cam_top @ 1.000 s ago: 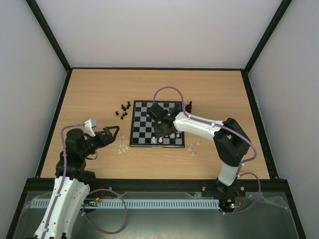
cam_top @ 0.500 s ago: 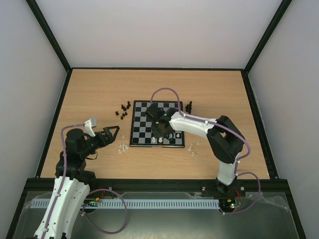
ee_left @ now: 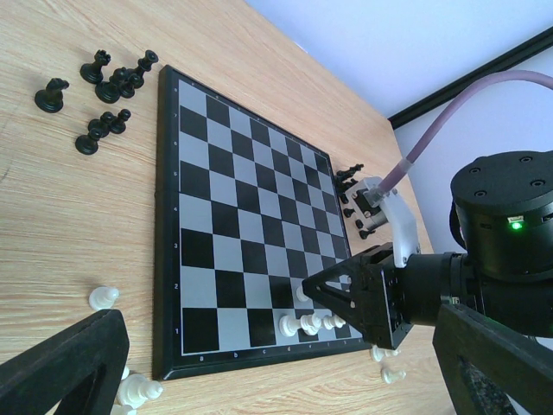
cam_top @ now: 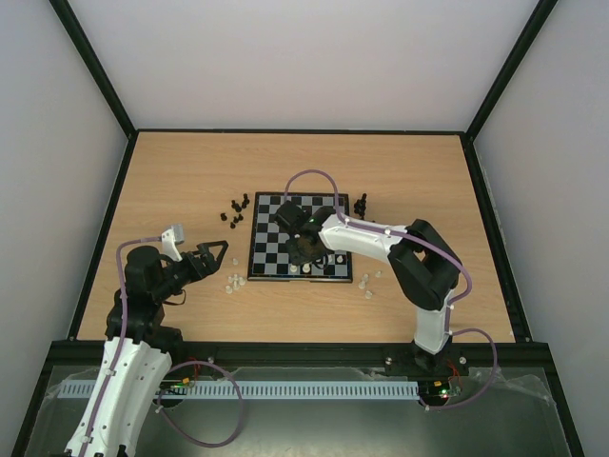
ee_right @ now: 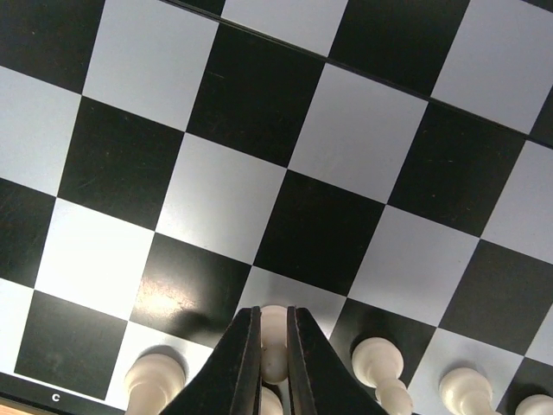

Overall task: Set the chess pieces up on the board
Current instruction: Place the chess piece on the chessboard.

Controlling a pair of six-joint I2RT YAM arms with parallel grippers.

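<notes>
1. I am pinching a pale piece [ee_right: 275, 341] between the fingers of my right gripper [ee_right: 275, 322], with the jaws drawn narrow around it.
2. I am holding it low over the board [ee_right: 337, 147], close to the near edge. I cannot tell whether its base is touching a square.
3. Other pale pieces [ee_right: 376, 361] are standing just beside it along the near row.
4. My left gripper [cam_top: 221, 253] is hovering over the table [cam_top: 190, 171], left of the board and apart from it, with its jaws spread wide and gripping nothing.
5. Loose pale pieces [cam_top: 231, 282] are lying on the table near the board's near-left corner, and a second pale cluster [cam_top: 369, 284] is lying off its near-right corner.
6. Black pieces [cam_top: 236, 211] are standing off the far-left corner, and a few black ones [cam_top: 362, 204] are standing by the far-right corner.
</notes>
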